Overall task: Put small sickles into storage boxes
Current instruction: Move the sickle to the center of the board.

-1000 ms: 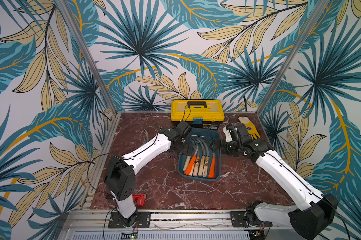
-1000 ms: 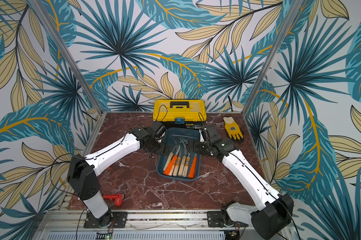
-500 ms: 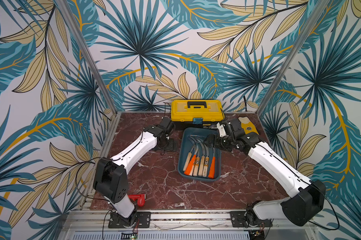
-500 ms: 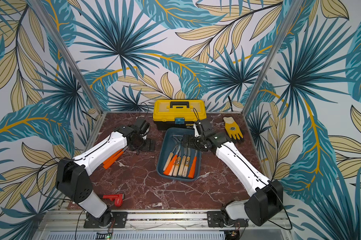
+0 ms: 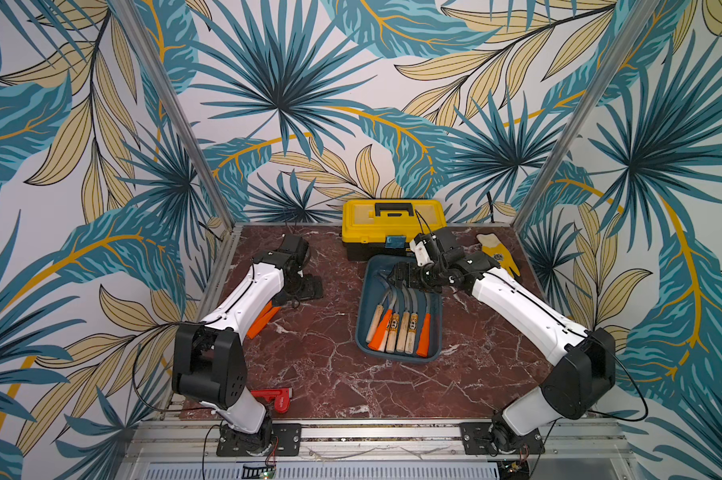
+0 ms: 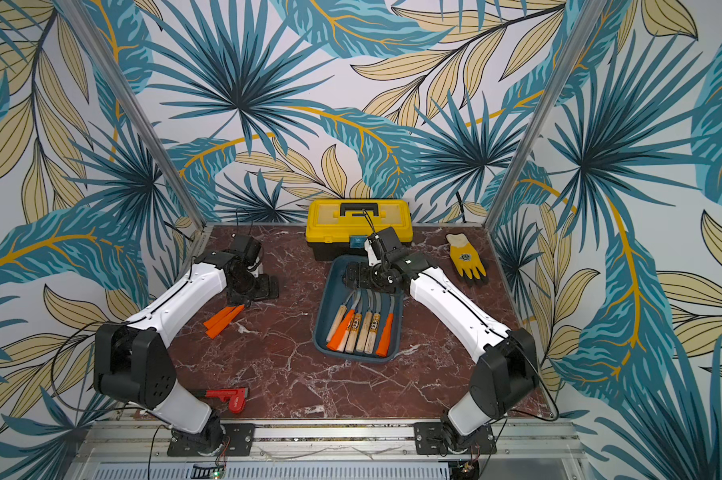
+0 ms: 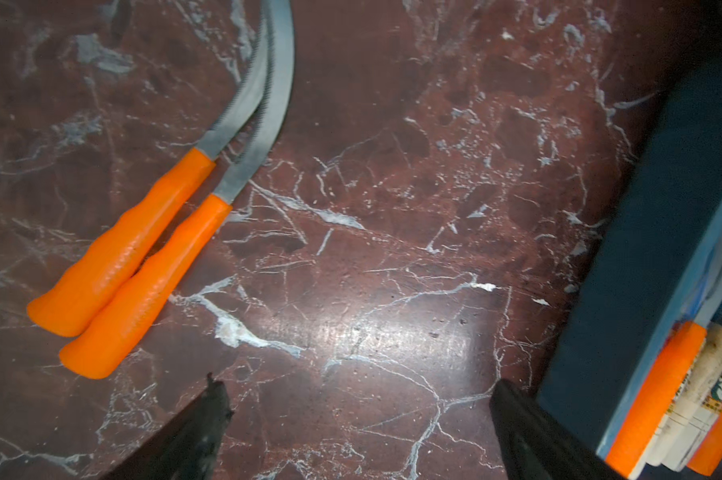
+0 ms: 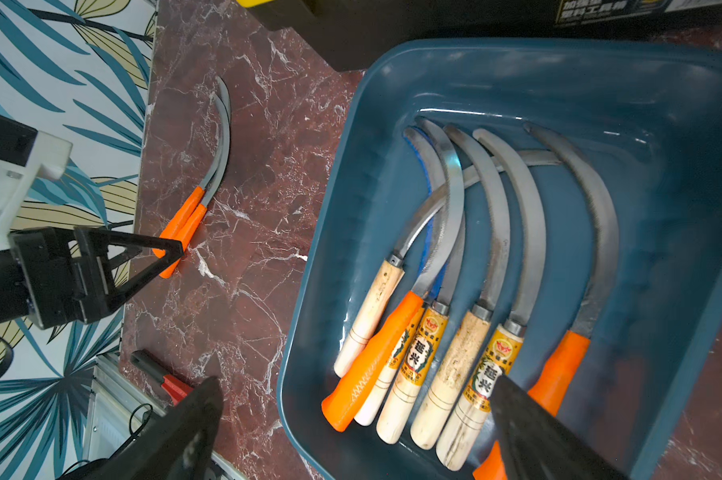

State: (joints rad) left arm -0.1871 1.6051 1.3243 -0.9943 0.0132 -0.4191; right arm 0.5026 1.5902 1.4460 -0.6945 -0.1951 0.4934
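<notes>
The dark teal storage box [image 5: 376, 266] [image 6: 351, 358] [image 8: 517, 66] lies mid-table with several small sickles [image 5: 401, 328] [image 6: 365, 328] [image 8: 446, 353] side by side in it, wooden and orange handles toward the front. Two more orange-handled sickles [image 5: 261, 318] [image 6: 222, 318] [image 7: 135, 257] [image 8: 185, 224] lie together on the table to its left. My left gripper [image 5: 309, 286] [image 6: 264, 286] [image 7: 357, 395] stands open over bare table beside them, holding nothing. My right gripper [image 5: 399, 274] [image 6: 351, 274] [image 8: 351, 399] is open and empty above the box's far end.
A yellow-and-black toolbox [image 5: 392, 224] [image 6: 359, 224] stands right behind the box. A yellow glove [image 5: 496, 253] [image 6: 467, 257] lies at the back right. A red clamp-like tool [image 5: 274, 399] [image 6: 226, 397] rests at the front left by the left arm's base.
My left gripper has left the box's far end and swung left to the two orange sickles. My right gripper has moved left, over the box's far end.
</notes>
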